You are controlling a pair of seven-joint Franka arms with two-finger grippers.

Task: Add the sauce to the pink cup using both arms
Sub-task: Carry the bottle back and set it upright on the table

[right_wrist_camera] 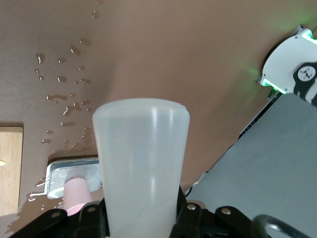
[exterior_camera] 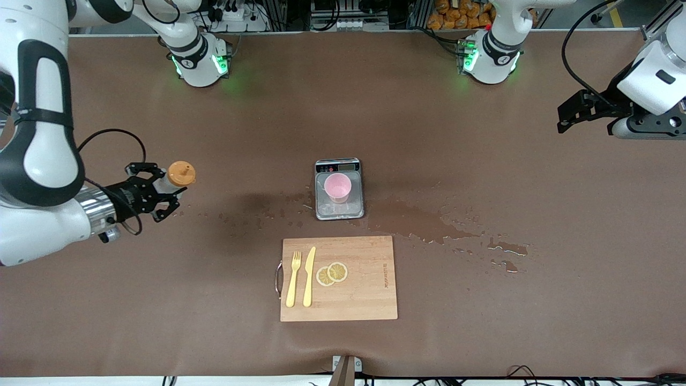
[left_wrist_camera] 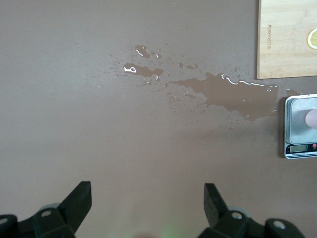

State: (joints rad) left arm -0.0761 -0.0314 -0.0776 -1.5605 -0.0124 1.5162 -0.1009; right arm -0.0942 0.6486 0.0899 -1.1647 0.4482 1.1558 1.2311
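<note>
The sauce [exterior_camera: 172, 181] bottle is up in the air, clamped in the right tool [exterior_camera: 153, 193] over the table [exterior_camera: 482, 332] toward the right arm's end, with its orange nozzle cap [exterior_camera: 181, 173] up and its long axis tilted but mostly upright. From the right wrist view the whitish body [right_wrist_camera: 141, 168] fills the frame, held between the black fingers [right_wrist_camera: 190, 218] near its cap end, and just past it you can pick out the target. That target is the pink cup [exterior_camera: 337, 187], standing upright and open-mouthed on the little scale [exterior_camera: 339, 188] at the table's centre, just farther from the front camera than the cutting board [exterior_camera: 353, 300] with its fork [exterior_camera: 293, 279], knife [exterior_camera: 308, 276] and lemon slices [exterior_camera: 332, 273]. So the cup lies well apart from the nozzle, and the right arm is the one carrying the goods. I'd say the next job is a sideways carry over the cup, then a tip of the nozzle downward. The left tool [exterior_camera: 581, 110] waits over the left arm's end, well apart from everything, its fingers [left_wrist_camera: 79, 201] spread wide and empty in its wrist view. A wet spill [exterior_camera: 429, 225] sits beside the scale; whether it's sauce or water, hard to say from here.
</note>
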